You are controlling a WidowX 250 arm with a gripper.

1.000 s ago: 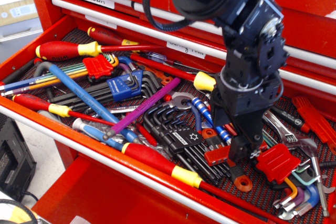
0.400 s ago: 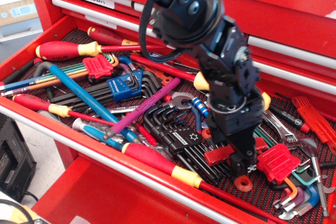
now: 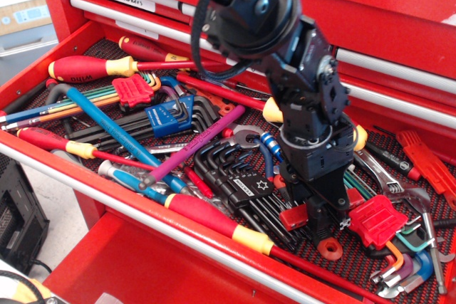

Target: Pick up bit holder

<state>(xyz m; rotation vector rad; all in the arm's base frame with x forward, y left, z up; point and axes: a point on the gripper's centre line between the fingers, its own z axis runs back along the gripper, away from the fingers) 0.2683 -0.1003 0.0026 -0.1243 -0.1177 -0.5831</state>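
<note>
The bit holder is a narrow red plastic bar lying among black hex keys at the front right of the open drawer. Its left end shows beside the gripper and a small red part shows on the gripper's right; its middle is hidden behind the fingers. My black gripper points down into the drawer, with its fingertips at the bar's level, right over its middle. The fingers are seen edge-on, so I cannot tell whether they are closed on the bar.
A squarish red hex-key clip lies just right of the gripper. A black hex-key set lies to its left, and a red-and-yellow screwdriver lies along the drawer's front rail. A red ridged piece and wrenches lie at the right.
The arm has swung left and lowered, and the wrist has tilted. The fingertips have dropped from just above the red bar to its level. The bar's left end sits slightly lower.
</note>
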